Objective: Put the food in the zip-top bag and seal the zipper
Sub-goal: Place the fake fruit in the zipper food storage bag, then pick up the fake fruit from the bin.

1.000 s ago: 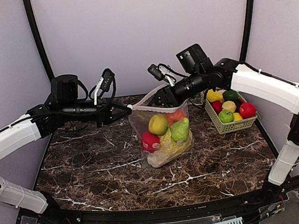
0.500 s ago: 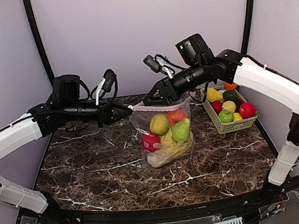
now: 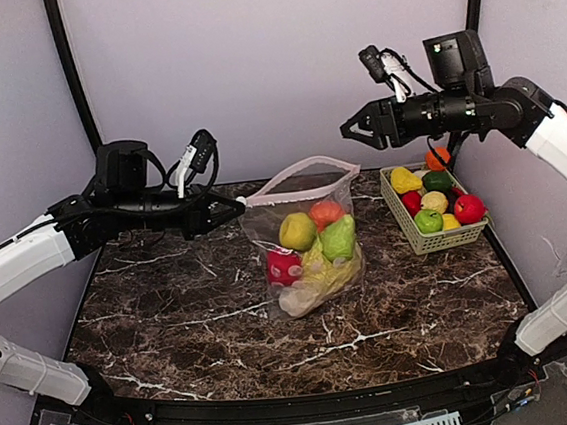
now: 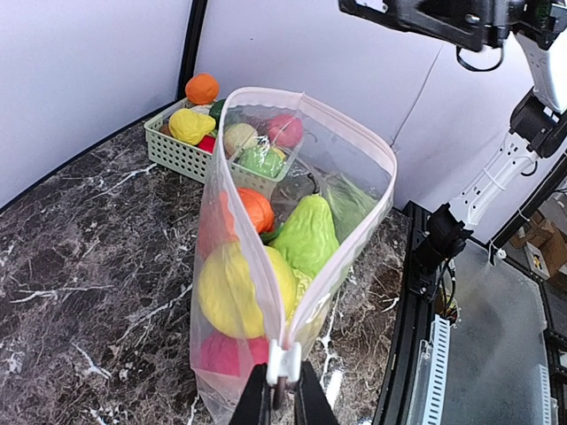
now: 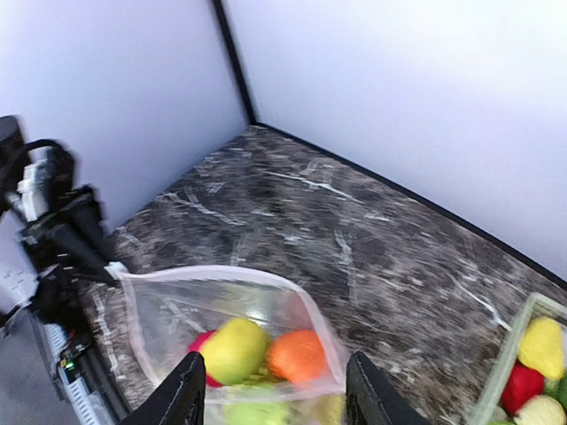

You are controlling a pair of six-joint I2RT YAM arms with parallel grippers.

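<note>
The clear zip-top bag (image 3: pixel 306 240) stands on the table with its mouth open, held up at its left corner. Inside are a yellow lemon (image 3: pixel 298 231), an orange tomato (image 3: pixel 326 212), a green pear (image 3: pixel 339 239), a red apple (image 3: pixel 284 267) and a pale cabbage (image 3: pixel 316 285). My left gripper (image 3: pixel 241 207) is shut on the white slider tab (image 4: pixel 285 366) of the pink zipper (image 4: pixel 257 257). My right gripper (image 3: pixel 348 130) is open and empty, high above the table right of the bag. The bag also shows in the right wrist view (image 5: pixel 232 332).
A pale green mesh basket (image 3: pixel 408 229) with several more fruits stands at the right back of the table, under my right arm. It also shows in the left wrist view (image 4: pixel 177 158). Grey walls close in the back and sides.
My right gripper has let go of the bag's mouth edge and swung up and to the right. The bag mouth has sprung wider. My left gripper has stayed put.
</note>
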